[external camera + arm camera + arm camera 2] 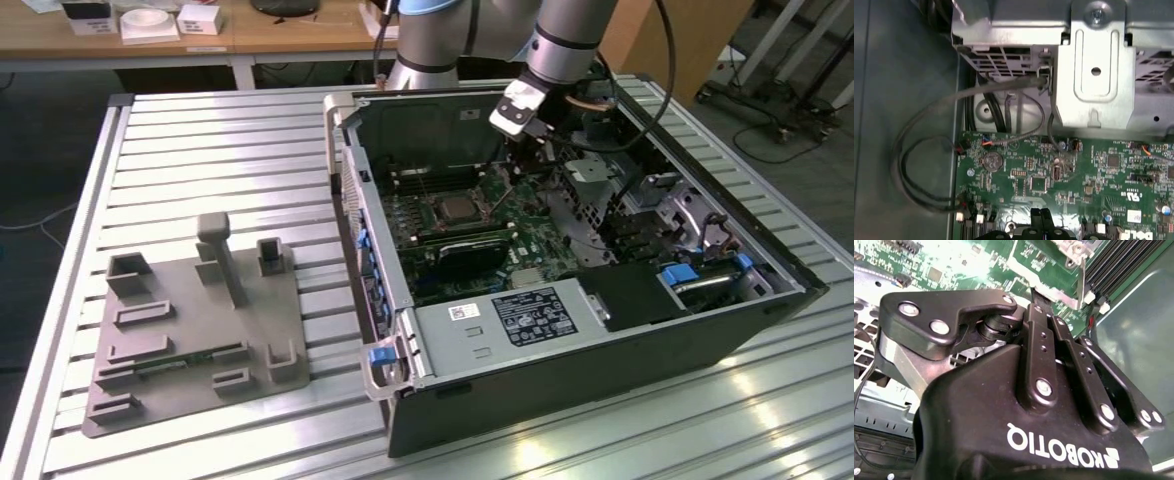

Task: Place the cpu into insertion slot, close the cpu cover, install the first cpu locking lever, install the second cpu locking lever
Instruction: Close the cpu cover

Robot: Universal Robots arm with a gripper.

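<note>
Pincer [1036,293]: its black body sits closest to the lens in the second wrist view. The linkages are drawn in and the fingertips are pressed side by side, so it is clenched. Nothing shows between the tips; a thin part held there could not be ruled out.

- A silver frame edge [1054,290] lies just past the tips. Touching or apart: cannot tell. Memory slots [1114,265] run alongside it.
- In the first wrist view, the circuit board [1094,170] lies ahead of the tips, then a metal bracket [1094,75], with grey cables [919,150] looping off the board's edge.
- In the exterior view, the computer case [587,360] lies open on the counter [200,130], on the half toward the exterior view's right. The arm comes in from the far edge. A grey fixture tray [187,340] sits near the opposite edge, well apart.
- Insertion slot [433,210]: mid-board, inside the case. A pale silvery square in it reads as the cpu [455,208], seemingly seated. Whether the cover is down is not readable.
- Key relation: from the pincer, the slot lies toward the exterior view's left and toward the counter's near edge, close by. Height above the board cannot be judged.
</note>
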